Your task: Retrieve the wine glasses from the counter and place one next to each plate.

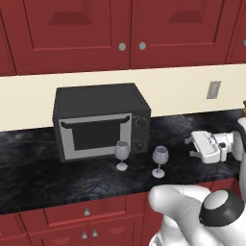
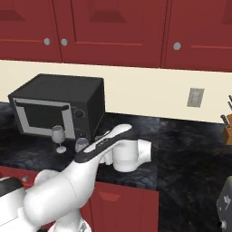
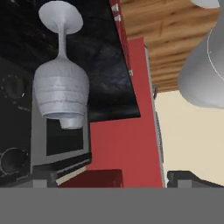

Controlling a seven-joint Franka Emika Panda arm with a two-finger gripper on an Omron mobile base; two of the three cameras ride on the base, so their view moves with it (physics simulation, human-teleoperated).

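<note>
Two clear, grey-tinted wine glasses stand upright on the black marbled counter (image 1: 43,168) in front of a microwave: the left glass (image 1: 121,154) and the right glass (image 1: 160,160). My gripper (image 1: 190,148) hovers just right of the right glass, lying sideways and pointing at it, jaws open and empty. From the right base, the far glass (image 2: 57,137) is clear while the near glass (image 2: 81,144) is partly hidden by my arm. The hand view is rolled, so the near glass (image 3: 61,89) appears inverted at upper left, ahead of the wide-apart fingertips (image 3: 43,179). The plates are out of view.
A dark microwave (image 1: 98,120) sits against the wall just behind the glasses. Red upper cabinets (image 1: 129,29) hang overhead. A wall outlet (image 1: 214,90) and a knife block (image 2: 228,129) are to the right. Red drawer fronts (image 1: 86,211) run under the counter edge.
</note>
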